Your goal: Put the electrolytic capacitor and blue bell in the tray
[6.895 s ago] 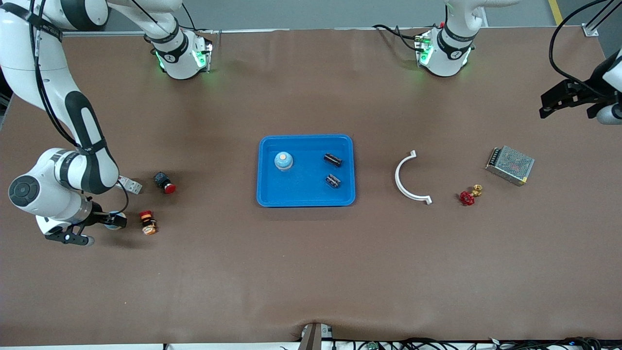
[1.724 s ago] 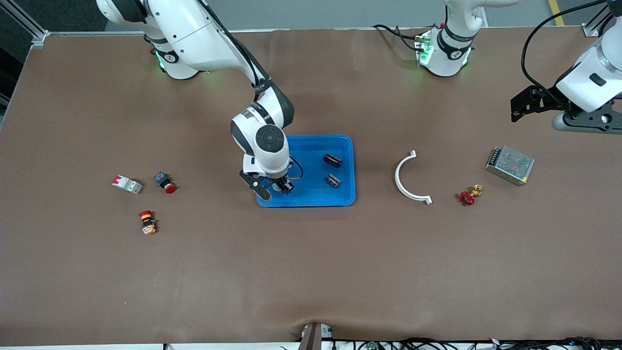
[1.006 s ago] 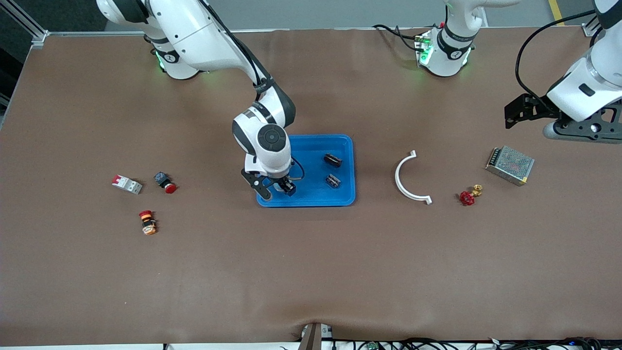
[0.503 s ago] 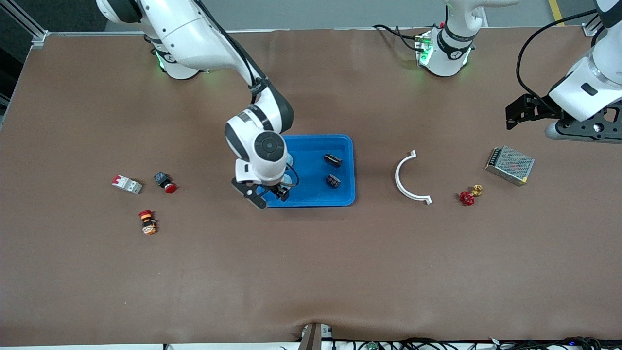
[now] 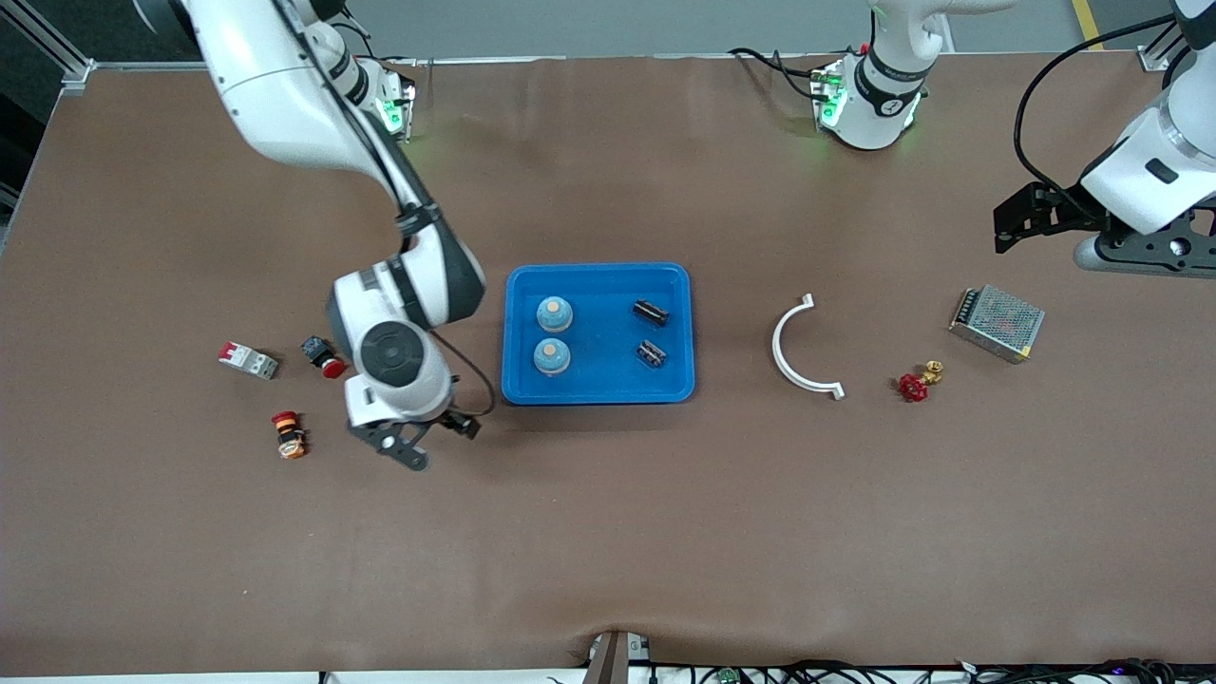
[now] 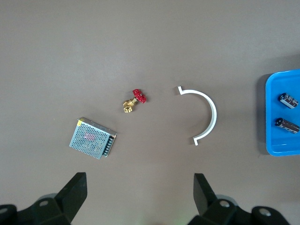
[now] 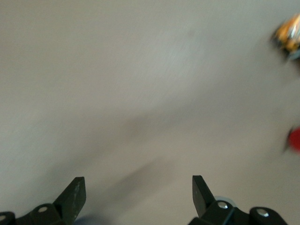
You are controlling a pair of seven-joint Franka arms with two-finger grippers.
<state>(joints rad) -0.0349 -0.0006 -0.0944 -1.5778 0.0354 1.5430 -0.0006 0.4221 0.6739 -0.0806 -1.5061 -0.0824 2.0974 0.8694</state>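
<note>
Front view: blue tray [image 5: 676, 389] at table [image 5: 608, 532] centre, holding two blue bells [image 5: 554, 313], [image 5: 551, 355] stacked toward twelve and six o'clock, and two electrolytic capacitors [image 5: 651, 312], [image 5: 651, 353] at three o'clock of them; task contents appear delivered. Right gripper [image 5: 429, 440] over bare table off the tray's seven o'clock corner, jaws spread, empty. Left gripper [image 5: 1021, 220] waits above the power supply [image 5: 997, 322].

Left wrist view: jaws wide apart, nothing held; brass valve [image 6: 135, 100], white curved bracket [image 6: 202, 115] lie below, unrelated clutter.

Right wrist view: jaws parted, empty, over blurred table
</note>
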